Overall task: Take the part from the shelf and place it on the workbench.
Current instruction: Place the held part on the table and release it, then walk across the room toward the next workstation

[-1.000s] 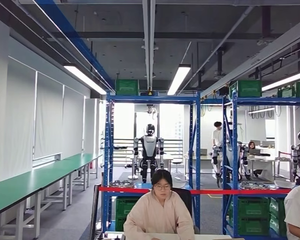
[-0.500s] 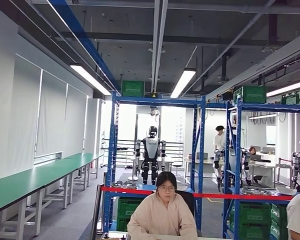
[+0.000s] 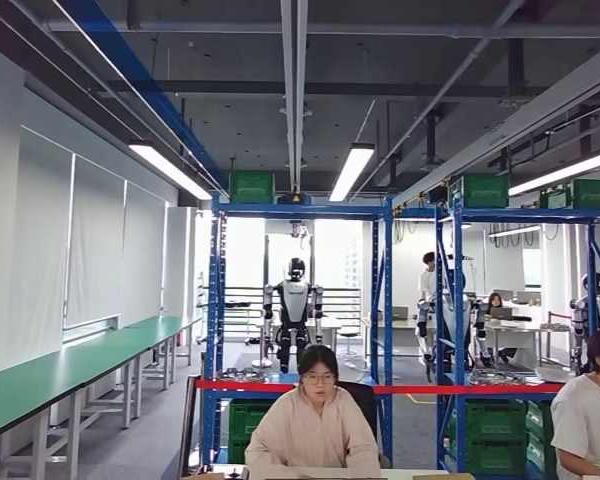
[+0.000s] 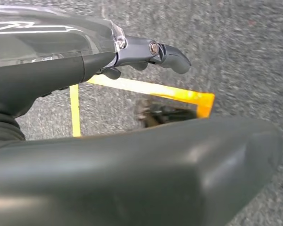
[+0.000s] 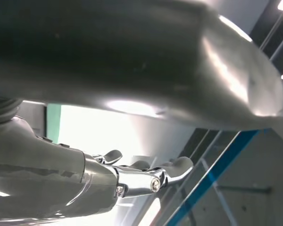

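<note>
Straight ahead stands a blue shelf [image 3: 215, 300], with round metal parts [image 3: 240, 374] lying on its level behind a red band. A second blue shelf [image 3: 457, 320] to the right carries similar parts [image 3: 501, 377]. The green workbench [image 3: 48, 370] runs along the left wall. My left hand [image 4: 108, 165] hangs over grey floor with yellow tape, its fingers [image 4: 158, 49] stretched out and holding nothing. My right hand [image 5: 133, 61] points up toward the ceiling, and its fingers [image 5: 158, 181] are also straight with nothing in them.
A person in a pale top [image 3: 312, 425] sits at a desk right in front of the shelf. Another person [image 3: 587, 420] sits at the right edge. Other humanoid robots [image 3: 293, 310] stand beyond the shelves. Green crates [image 3: 501, 435] fill the lower levels.
The whole picture has shifted, so the camera moved: it swung left, then back right and slightly up. The person at the right edge shows more now.
</note>
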### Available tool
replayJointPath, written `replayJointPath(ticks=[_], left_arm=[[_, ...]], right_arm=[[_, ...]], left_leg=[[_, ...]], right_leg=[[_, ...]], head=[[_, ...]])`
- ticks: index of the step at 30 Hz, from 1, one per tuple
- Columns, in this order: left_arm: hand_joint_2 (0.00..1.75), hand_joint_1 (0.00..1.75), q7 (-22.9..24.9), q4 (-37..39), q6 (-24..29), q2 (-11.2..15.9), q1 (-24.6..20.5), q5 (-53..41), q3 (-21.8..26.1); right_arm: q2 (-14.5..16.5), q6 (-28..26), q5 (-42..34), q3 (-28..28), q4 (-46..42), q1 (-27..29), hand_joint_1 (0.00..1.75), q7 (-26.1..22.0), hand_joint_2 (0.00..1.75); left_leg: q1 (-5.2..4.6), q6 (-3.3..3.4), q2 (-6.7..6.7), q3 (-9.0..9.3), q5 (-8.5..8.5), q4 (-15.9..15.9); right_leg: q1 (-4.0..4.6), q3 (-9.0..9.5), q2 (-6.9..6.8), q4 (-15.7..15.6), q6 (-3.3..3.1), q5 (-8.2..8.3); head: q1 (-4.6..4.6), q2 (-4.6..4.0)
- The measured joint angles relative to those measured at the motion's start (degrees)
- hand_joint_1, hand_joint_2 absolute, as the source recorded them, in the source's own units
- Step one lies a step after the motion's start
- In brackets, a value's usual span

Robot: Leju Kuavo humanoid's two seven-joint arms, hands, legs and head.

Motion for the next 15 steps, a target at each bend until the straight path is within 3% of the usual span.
replayJointPath(ticks=[1,2,3,4,6,8,11,12,13,15], left_arm=[[0.0,0.0,0.0,0.0,0.0,0.0,0.0,0.0,0.1],[0.0,0.0,0.0,0.0,0.1,0.0,0.0,0.1,0.1],[0.0,0.0,0.0,0.0,0.2,0.0,0.0,0.1,0.2],[0.0,0.0,0.0,0.0,0.3,0.0,0.0,0.2,0.2],[0.0,0.0,0.0,0.0,0.4,0.0,-0.1,0.4,0.3],[0.0,0.0,0.0,0.0,0.5,0.0,-0.2,0.6,0.4],[0.0,0.0,0.0,0.0,0.5,-0.1,-0.1,0.9,0.6],[0.0,0.0,0.0,0.0,0.6,-0.1,-0.1,1.0,0.7],[0.0,0.0,0.0,0.0,0.6,-0.1,-0.1,1.1,0.9],[0.0,0.0,0.0,0.0,0.7,-0.2,-0.1,1.3,1.1]], right_arm=[[0.0,0.0,-0.2,0.0,0.1,0.5,0.0,0.0,0.0],[0.1,0.0,-0.4,0.0,0.3,1.0,0.0,0.0,0.0],[0.1,0.0,-0.6,0.0,0.4,1.4,0.0,0.0,0.0],[0.1,0.1,-0.8,0.0,0.5,1.8,0.0,0.0,0.0],[0.2,0.2,-1.4,-0.1,0.7,2.5,0.0,-0.1,0.0],[0.4,0.4,-2.0,-0.2,0.9,3.1,0.0,0.0,0.0],[0.6,0.7,-3.0,-0.5,1.4,4.3,0.0,0.4,0.0],[0.6,0.7,-3.4,-0.7,1.7,4.7,0.0,0.6,0.0],[0.7,0.7,-3.8,-1.0,2.0,5.2,0.0,0.8,0.0],[0.7,0.7,-4.9,-1.7,2.7,6.0,0.0,1.4,0.0]], left_leg=[[0.02,-0.2,0.0,-0.49,-1.65,3.5],[0.03,-0.36,0.0,-0.37,-1.92,5.8],[0.06,-0.48,0.01,0.61,-0.97,6.1],[0.12,-0.57,0.02,2.54,0.59,4.4],[0.21,-0.62,-0.01,8.29,2.51,-3.4],[0.1,-0.1,-0.11,12.06,1.85,-9.5],[-0.08,1.23,-0.02,11.92,1.78,-10.7],[-0.04,1.81,0.11,11.47,2.24,-10.7],[0.03,2.32,0.25,10.9,2.8,-10.7],[-0.08,2.92,0.41,9.49,3.98,-10.7]], right_leg=[[0.03,-0.85,-0.07,0.1,0.0,0.54],[0.04,-1.72,-0.14,0.3,0.06,1.05],[0.01,-2.61,-0.18,0.6,0.19,1.49],[-0.05,-3.5,-0.2,1.0,0.37,1.84],[-0.09,-5.2,-0.19,2.4,0.81,2.25],[0.03,-6.45,-0.16,3.6,1.43,2.67],[-0.04,-7.31,-0.08,4.0,2.5,3.24],[-0.15,-7.61,-0.01,4.7,2.86,2.16],[-0.27,-8.15,0.05,6.4,3.2,0.07],[-0.52,-9.76,0.13,12.9,3.73,-5.61]], head=[[-0.01,0.0],[-0.01,0.0],[-0.01,0.0],[0.0,0.0],[0.0,0.0],[0.0,0.0],[-0.02,0.0],[-0.02,0.0],[-0.02,0.0],[-0.03,0.0]])
